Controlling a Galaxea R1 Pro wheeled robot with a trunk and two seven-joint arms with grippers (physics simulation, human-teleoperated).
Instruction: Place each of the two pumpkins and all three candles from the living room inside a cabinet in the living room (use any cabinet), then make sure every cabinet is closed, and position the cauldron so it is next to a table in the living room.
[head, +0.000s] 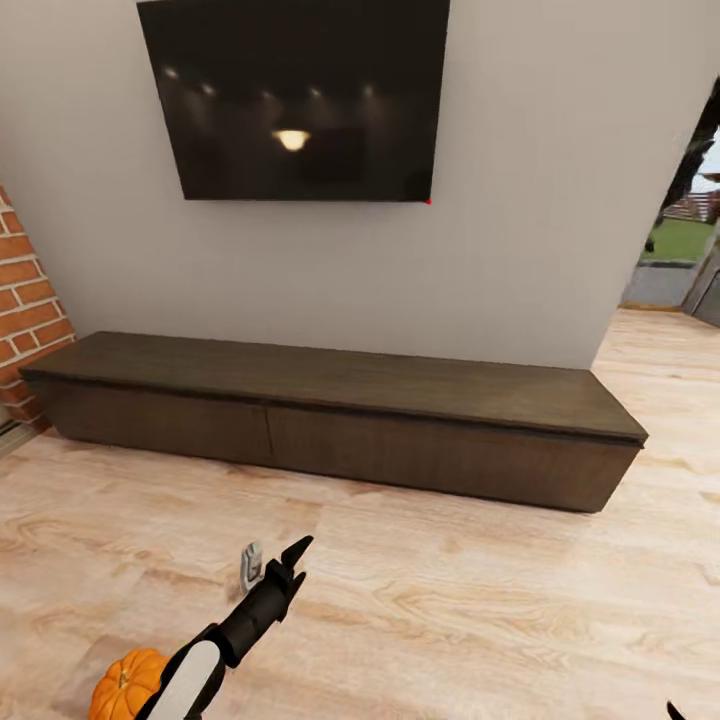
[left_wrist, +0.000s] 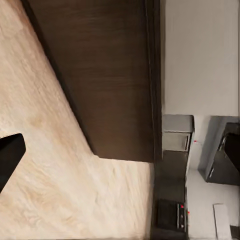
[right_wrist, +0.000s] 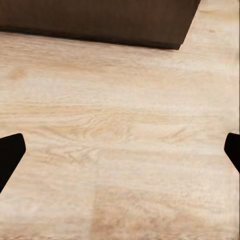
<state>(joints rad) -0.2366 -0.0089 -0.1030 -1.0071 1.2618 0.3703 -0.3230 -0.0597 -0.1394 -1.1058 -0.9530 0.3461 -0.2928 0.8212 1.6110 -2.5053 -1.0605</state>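
Ahead of the left gripper (head: 272, 562) lies bare wood floor (head: 450, 600), open up to the cabinet (head: 340, 425), whose shut fronts block the way forward. Its flat top is free beneath the wall screen (head: 295, 95). A pumpkin (head: 125, 685) sits beside the arm, behind the gripper.

Our left arm (head: 215, 640) has a white forearm shell that gives way to a matte black wrist section, narrowing toward the left pincer (head: 272, 562). That pincer carries two pointed black fingers (head: 296, 550), with a paler grey, metallic-looking piece behind them. In the right wrist view, our right pincer (right_wrist: 120, 155) shows two flat, matte black fingertips (right_wrist: 10, 155) with angular edges, unmarked.
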